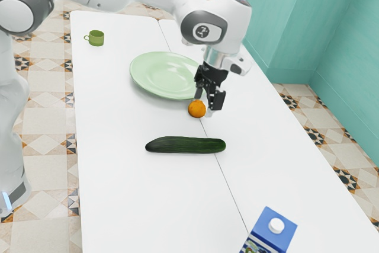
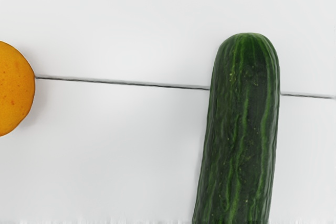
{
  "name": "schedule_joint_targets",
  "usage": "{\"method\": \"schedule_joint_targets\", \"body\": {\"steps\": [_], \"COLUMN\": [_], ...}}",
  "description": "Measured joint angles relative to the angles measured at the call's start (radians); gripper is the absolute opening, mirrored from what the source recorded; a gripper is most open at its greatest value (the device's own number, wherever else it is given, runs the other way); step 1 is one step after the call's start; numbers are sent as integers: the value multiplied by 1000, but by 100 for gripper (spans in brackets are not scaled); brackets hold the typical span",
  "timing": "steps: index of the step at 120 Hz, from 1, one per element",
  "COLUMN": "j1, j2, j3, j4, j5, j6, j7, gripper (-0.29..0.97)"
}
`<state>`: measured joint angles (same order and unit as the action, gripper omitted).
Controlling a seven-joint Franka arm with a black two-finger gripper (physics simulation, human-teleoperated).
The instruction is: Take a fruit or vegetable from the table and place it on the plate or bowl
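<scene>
My pincer (image 1: 207, 102) hangs open, gripping nothing, low over the white table (image 1: 118, 194). The orange (image 1: 197, 109) sits on the table just beside my fingers, by the near rim of the green plate (image 1: 163, 74). Nearer still, the cucumber (image 1: 185, 144) lies across the table's seam.

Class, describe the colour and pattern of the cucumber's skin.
The cucumber is dark green with paler lengthwise streaks; the wrist view shows it best.
</scene>
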<state>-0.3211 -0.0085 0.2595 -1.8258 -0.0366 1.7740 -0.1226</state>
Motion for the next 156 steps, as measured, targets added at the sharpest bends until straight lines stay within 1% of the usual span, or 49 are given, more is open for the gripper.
{"method": "schedule_joint_targets", "body": {"steps": [15,25,82,99,134,156], "j1": [-31,-70,-68,-64,-62,-71], "j2": [-82,-99,-74,-63,-70,-57], "j3": [0,-1,0,1,16,17], "j4": [-108,-144,-262,-267,-332,-339], "j5": [3,5,2,-1,-7,-11], "j6": [38,61,267,295,338,357], "j7": [-5,-8,-20,-22,-26,-28], "gripper": [68,68,68,68,68,68]}}
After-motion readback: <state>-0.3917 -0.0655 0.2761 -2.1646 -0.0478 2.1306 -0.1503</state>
